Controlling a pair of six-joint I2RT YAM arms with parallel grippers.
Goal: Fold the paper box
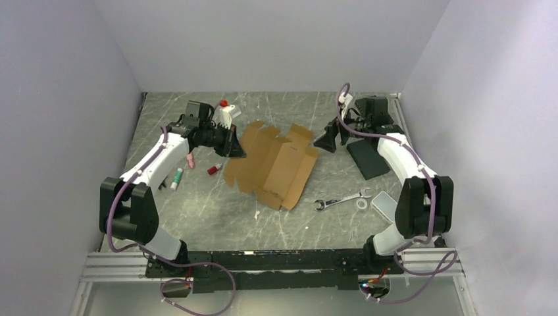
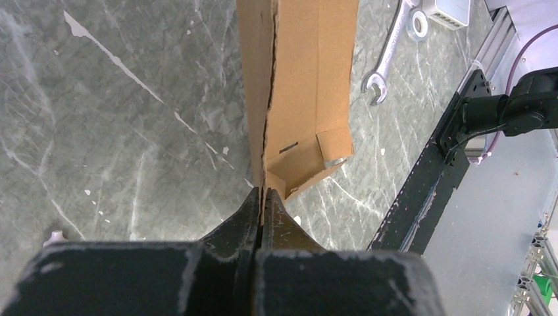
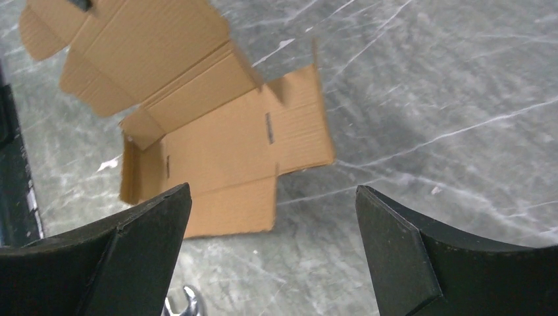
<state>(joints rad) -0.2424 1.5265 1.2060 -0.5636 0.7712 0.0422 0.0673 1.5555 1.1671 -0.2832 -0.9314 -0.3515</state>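
left end effector (image 2: 261,197) pinching paper box (image 2: 309,79) edge, right end effector (image 3: 273,191) spread wide just beside it

**Left pinches, right stands open**

The left arm reaches toward the table's middle. The left gripper (image 1: 235,150) is clamped tight on the left edge of the paper box (image 1: 273,164). The right arm stretches along the right edge. The right gripper (image 1: 332,141) points leftward, jaws spread wide, holding nothing.
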